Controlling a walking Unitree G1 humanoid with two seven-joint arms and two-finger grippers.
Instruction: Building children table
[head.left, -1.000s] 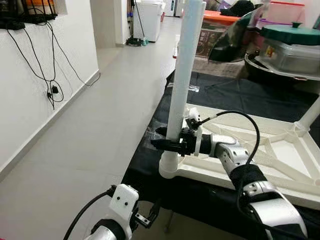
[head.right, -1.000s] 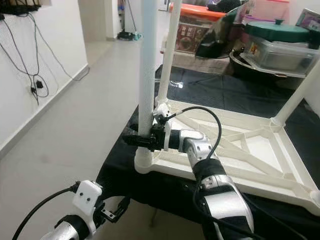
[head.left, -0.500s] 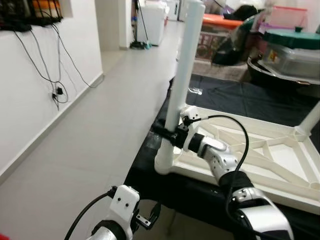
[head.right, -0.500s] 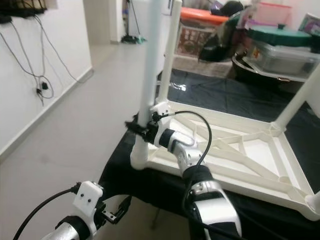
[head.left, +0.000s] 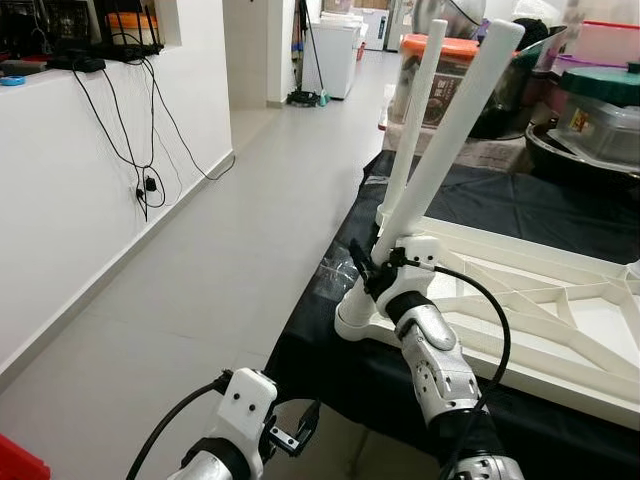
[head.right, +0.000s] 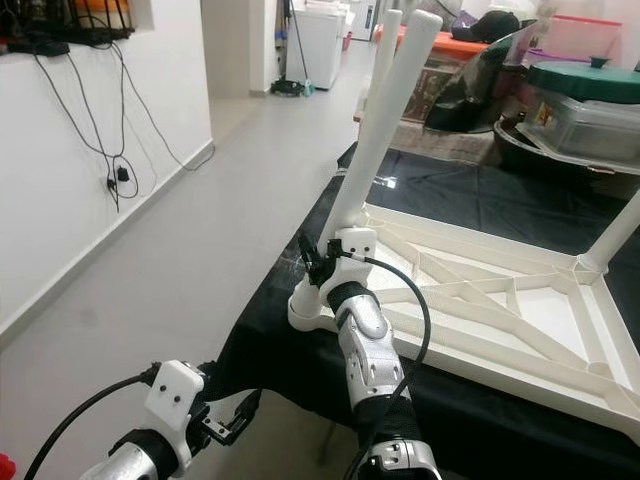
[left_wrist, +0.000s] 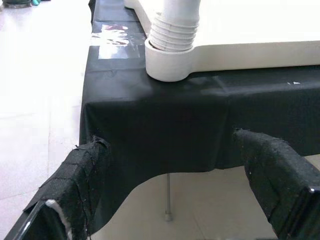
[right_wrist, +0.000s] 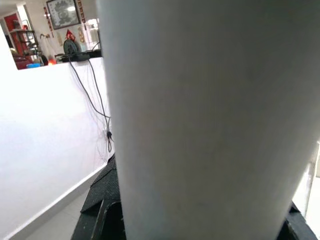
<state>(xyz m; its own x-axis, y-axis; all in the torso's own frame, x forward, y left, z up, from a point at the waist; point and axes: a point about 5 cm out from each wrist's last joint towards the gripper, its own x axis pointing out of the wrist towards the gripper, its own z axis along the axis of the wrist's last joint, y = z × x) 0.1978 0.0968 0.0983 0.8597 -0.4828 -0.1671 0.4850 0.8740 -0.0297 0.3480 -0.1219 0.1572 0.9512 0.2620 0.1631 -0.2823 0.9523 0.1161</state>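
The right claw (head.left: 368, 272) grips the tilted white leg (head.left: 440, 150) low down; I'd straighten it before twisting into the corner socket (head.left: 357, 320), while the left claw (left_wrist: 175, 200) hangs open at seven o'clock.

Upturned tabletop (head.left: 560, 300) on black cloth (head.left: 330, 350)

right claw (head.left: 366, 270) clamps tilted white leg (head.left: 440, 155) (near corner socket).

One upside-down white table top (head.right: 520, 320), three white table legs (head.right: 385, 125), and two grippers (head.right: 318, 262).
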